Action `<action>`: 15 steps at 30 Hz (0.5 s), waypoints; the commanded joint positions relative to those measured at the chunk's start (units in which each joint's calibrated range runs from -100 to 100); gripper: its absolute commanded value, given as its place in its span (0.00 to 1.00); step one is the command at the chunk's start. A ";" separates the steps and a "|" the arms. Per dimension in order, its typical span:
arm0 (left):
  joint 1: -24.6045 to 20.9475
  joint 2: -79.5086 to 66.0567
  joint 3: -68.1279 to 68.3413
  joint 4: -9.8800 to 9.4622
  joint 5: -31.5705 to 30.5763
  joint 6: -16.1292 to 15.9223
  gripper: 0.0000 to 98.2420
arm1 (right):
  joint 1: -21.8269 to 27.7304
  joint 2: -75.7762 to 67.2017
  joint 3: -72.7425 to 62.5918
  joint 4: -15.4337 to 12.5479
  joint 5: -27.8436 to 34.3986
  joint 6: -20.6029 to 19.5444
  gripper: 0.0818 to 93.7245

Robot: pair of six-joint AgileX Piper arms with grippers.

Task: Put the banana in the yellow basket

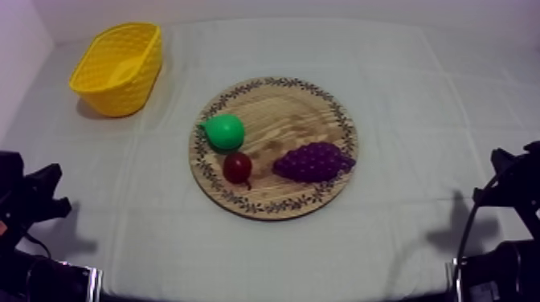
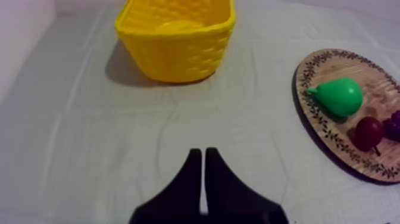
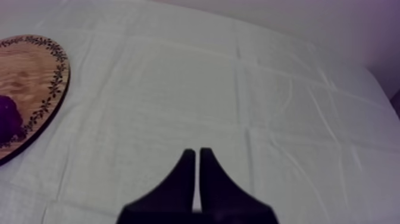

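Banana [image 2: 177, 26]: lay inside the yellow basket [image 2: 178, 59]; the left wrist view showed its pale curve behind the near wall
Basket's place: far left of the table, well apart from the wooden board [image 1: 289, 120]
Board from above: carried the pear [image 1: 224, 132], the small red fruit [image 1: 237, 167] and the grapes [image 1: 312, 161]
Right wrist view: caught the board's rim and the grapes' edge
Left gripper [image 2: 202, 152]: fingers pressed together in a narrow wedge, holding nothing, pointed towards the basket
Right gripper [image 3: 194, 152]: same closed wedge, empty, over the cloth [image 3: 178, 89]
Arms: left arm [image 1: 32, 205] and right arm [image 1: 514, 181] sat low at the near corners

I saw a yellow lattice-woven basket [image 1: 128, 84] and a brown board [image 1: 291, 112] rimmed with dark leaves. The pear [image 1: 224, 132] was green, the grapes [image 1: 312, 161] purple.
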 commanded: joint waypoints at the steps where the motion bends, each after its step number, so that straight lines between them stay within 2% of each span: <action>1: 0.13 -2.51 0.39 0.00 -0.04 -0.24 0.00 | 0.03 -0.05 0.05 0.01 0.01 0.01 0.00; 4: 0.32 -2.95 1.37 0.26 -1.93 -0.30 0.00 | 0.03 -0.05 0.05 0.01 0.01 0.01 0.00; 9: 0.44 -3.14 4.89 -0.82 -13.23 5.99 0.00 | 0.03 -0.05 0.05 0.01 0.01 0.01 0.00; 12: 0.46 -3.17 5.55 -1.02 -15.71 9.03 0.00 | 0.03 -0.05 0.05 0.01 0.01 0.01 0.00; 15: 0.46 -3.18 5.78 -1.09 -16.55 10.18 0.00 | 0.03 -0.05 0.05 0.01 0.01 0.01 0.00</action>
